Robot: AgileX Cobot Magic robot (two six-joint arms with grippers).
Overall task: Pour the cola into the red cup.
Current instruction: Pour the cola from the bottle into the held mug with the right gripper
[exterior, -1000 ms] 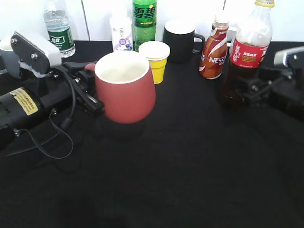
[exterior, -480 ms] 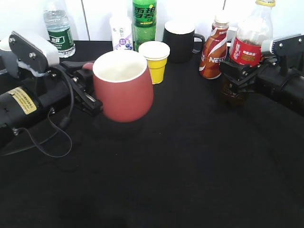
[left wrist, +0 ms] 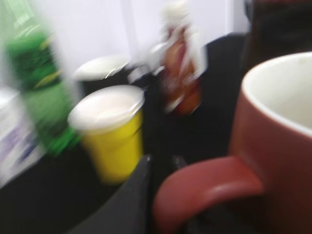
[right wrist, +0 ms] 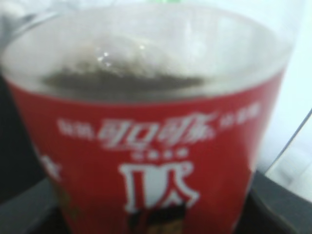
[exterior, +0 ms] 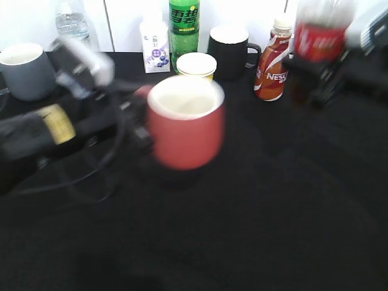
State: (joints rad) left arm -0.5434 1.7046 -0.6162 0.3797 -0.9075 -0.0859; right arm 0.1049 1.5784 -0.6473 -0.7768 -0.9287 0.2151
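Blur smears the exterior view: the left gripper [exterior: 140,124] holds the red cup [exterior: 185,124] by its handle above the black table [exterior: 254,212], while the right gripper [exterior: 315,70] clamps the cola [exterior: 320,37] off the table at top right. Left wrist view: the cup's handle [left wrist: 204,187] sits against a dark finger [left wrist: 129,202], a yellow cup [left wrist: 111,131] behind. Right wrist view: the cola's red label [right wrist: 151,165] fills the frame, jaws at its sides.

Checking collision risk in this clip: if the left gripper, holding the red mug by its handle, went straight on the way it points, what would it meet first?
Probably the Nescafe bottle, straight beyond the red cup held by the left gripper; blur leaves depth uncertain.
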